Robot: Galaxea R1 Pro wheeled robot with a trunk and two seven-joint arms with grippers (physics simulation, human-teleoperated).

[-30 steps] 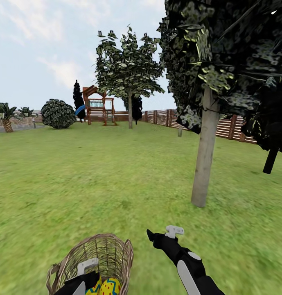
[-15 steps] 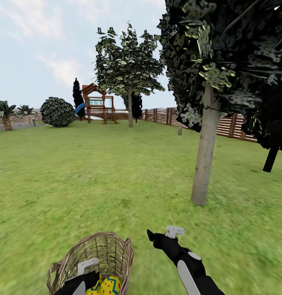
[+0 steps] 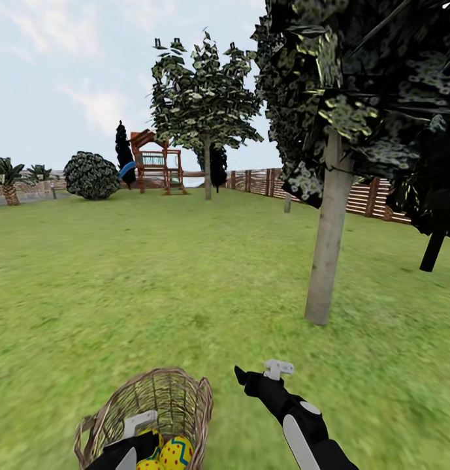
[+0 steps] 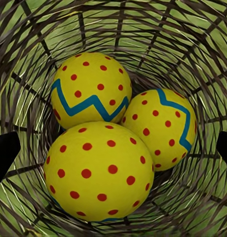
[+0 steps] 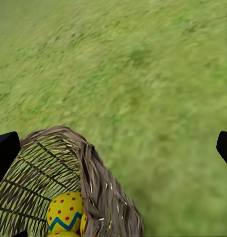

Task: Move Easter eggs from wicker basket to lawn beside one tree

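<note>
No writing visible. Three Easter eggs (image 4: 101,148) sit in wicker basket (image 3: 179,398), between left end effector (image 4: 113,148) fingers, spread apart; right end effector (image 3: 260,373) beside basket, seemingly apart.

My left pincer (image 4: 113,148) shows black fingertips over three yellow Easter eggs (image 4: 99,170) in the tan-brown wicker basket (image 3: 166,398). Each egg wears red dots; two show a blue zigzag band. The basket's open weave lets mottled green lawn (image 3: 153,274) show through. Beside the basket, my right pincer (image 3: 257,373) is black with a pale grey-white piece mounted at the wrist. Beyond the basket, the tree (image 3: 329,241) has a pale grey trunk and dark foliage speckled green-white. Farther off stand a brown slatted fence (image 3: 375,199) and a red-brown playset (image 3: 156,163).
</note>
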